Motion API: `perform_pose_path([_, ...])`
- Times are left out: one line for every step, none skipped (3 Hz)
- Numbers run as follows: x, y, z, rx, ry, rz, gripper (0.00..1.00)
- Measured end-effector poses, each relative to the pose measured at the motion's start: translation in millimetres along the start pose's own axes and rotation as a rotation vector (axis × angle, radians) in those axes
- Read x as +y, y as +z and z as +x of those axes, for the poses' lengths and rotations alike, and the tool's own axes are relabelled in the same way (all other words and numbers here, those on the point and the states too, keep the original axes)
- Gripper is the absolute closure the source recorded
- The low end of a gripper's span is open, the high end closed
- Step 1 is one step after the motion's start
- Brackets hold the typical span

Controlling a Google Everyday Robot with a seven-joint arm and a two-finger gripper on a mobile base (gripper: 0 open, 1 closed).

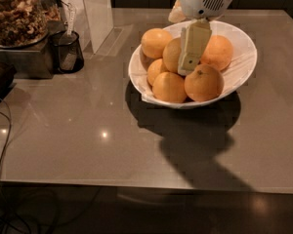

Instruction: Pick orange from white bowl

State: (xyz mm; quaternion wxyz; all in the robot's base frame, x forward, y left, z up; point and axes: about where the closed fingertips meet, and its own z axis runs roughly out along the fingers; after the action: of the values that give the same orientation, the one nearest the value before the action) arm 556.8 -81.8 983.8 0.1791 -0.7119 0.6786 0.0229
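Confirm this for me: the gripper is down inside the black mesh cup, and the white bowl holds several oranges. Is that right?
Not quite. The gripper is above the white bowl, over the oranges, not in the black mesh cup, which stands apart from it. The camera view shows this. The white bowl does hold several oranges.

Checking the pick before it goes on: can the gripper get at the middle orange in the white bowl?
Probably yes: the gripper hangs over the white bowl right beside the middle orange, and nothing covers it.
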Motion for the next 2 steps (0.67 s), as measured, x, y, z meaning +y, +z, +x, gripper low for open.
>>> perform_pose_path([-9.3,7.8,14.3,0.000,0.044,-0.012,0.08])
perform_pose_path([-18.4,15.0,24.9,-0.026,0.087,-0.009,0.09])
